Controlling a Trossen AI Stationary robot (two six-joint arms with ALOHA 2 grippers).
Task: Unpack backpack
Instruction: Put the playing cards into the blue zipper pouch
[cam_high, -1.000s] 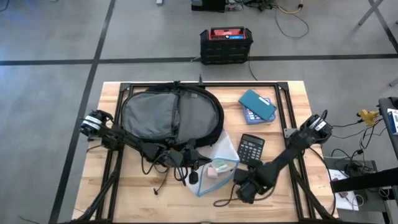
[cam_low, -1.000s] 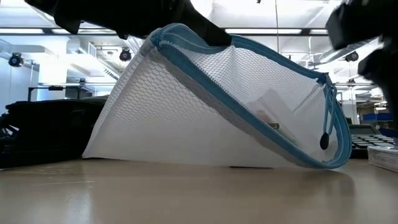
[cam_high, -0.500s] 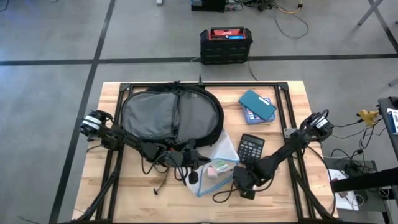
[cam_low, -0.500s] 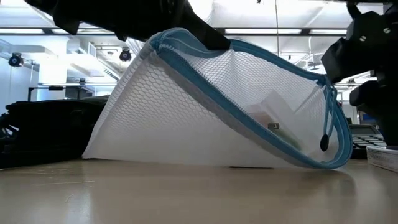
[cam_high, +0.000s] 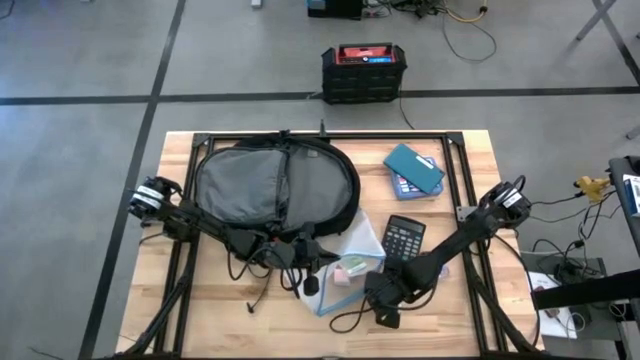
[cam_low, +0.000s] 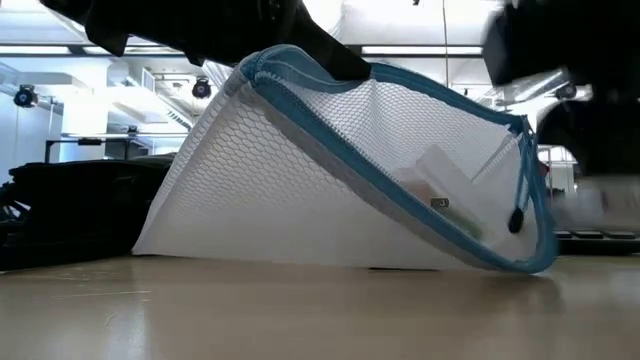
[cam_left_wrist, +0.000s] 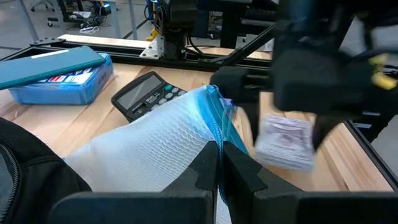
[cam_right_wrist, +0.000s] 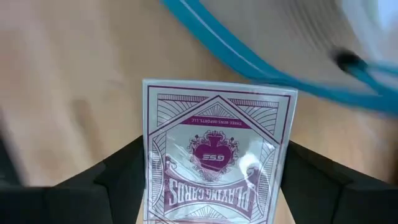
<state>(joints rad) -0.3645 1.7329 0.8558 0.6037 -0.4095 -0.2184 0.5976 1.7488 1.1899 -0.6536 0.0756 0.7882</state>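
While the left gripper (cam_left_wrist: 219, 163) pinches the mesh pouch (cam_left_wrist: 155, 146), the right gripper (cam_right_wrist: 214, 180) holds cards (cam_right_wrist: 217, 158)

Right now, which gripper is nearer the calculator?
Right. The right gripper sits just below the calculator, toward the table's front edge; the left gripper is farther, across the mesh pouch.

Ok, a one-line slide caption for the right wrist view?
Right pincer holding a purple playing-card box beside the blue-trimmed mesh pouch.

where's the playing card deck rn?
The playing card deck sits between the right end effector's fingers, low over the table's front edge, right beside the mesh pouch and in front of the calculator.
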